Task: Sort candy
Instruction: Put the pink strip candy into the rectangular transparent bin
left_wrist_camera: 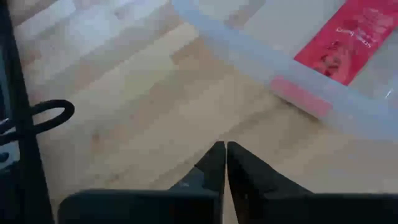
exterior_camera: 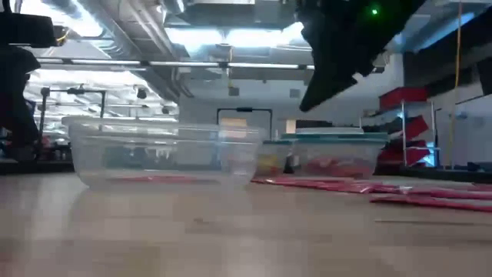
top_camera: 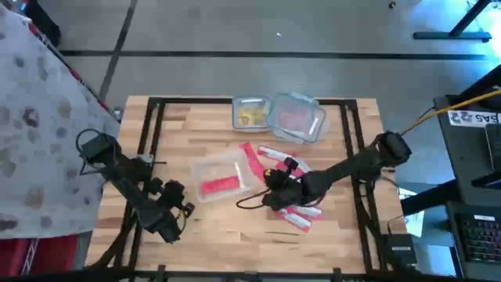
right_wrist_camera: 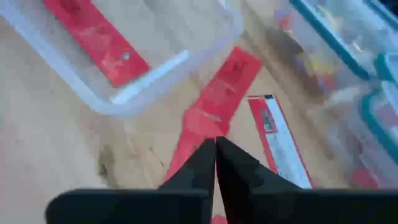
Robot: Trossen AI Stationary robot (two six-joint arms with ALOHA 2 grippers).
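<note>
Flat red candy packets (top_camera: 252, 162) lie beside the clear tub (top_camera: 221, 176). Right gripper (right_wrist_camera: 215, 144) hovers over them, fingers pressed together, empty.

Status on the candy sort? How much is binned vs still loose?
Done: one red packet lies in the open clear tub; two teal-rimmed tubs at the back hold sweets. In hand: right claw is shut over a loose red packet; a grip isn't clear. Left: several packets on the table; left claw waits shut.

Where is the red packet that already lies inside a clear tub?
In the high view, the red packet lies in the open clear tub at the table's middle, left of the right gripper.
</note>
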